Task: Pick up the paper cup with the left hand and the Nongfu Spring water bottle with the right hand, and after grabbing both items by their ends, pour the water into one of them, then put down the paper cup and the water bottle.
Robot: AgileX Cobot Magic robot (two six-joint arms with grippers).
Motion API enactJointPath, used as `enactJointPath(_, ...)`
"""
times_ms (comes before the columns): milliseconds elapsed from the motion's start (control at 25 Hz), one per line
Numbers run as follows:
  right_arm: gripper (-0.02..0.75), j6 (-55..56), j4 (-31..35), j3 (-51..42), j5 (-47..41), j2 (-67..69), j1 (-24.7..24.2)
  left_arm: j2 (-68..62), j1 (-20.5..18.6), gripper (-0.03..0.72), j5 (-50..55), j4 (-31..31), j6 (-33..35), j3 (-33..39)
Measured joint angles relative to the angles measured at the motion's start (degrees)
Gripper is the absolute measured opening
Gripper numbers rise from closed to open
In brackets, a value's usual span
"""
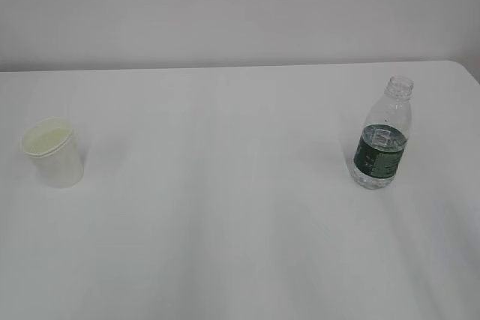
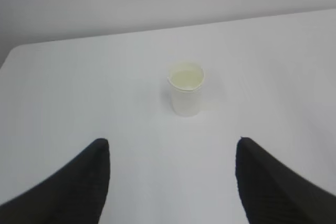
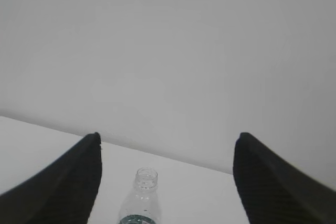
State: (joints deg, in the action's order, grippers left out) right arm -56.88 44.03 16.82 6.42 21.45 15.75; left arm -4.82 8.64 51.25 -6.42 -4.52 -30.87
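Paper cup upright ahead of open left hand, apart.

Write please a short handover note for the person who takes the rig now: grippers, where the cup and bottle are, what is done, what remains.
Left gripper: open, empty, facing the paper cup from a distance.
Right gripper: open, empty, the water bottle low between its fingers but not touched.
Cup stands upright at the table's left; bottle upright at its right, capless, some water inside.
Done: nothing grasped or poured, as far as the pictures show.
Left: grasp both, pour, set both down.
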Motion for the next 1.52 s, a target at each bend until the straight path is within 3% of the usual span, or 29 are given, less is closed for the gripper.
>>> enactJointPath(640,0.593,-1.00,0.48,0.22,-5.19,-1.24,0.00,0.00,0.00,0.534,12.23,2.44,0.00,-0.15)
enactJointPath(1520,0.593,-2.53,0.72,0.33,-6.42,-1.24,0.00,0.00,0.00,0.524,12.10,3.16,0.00,0.63)
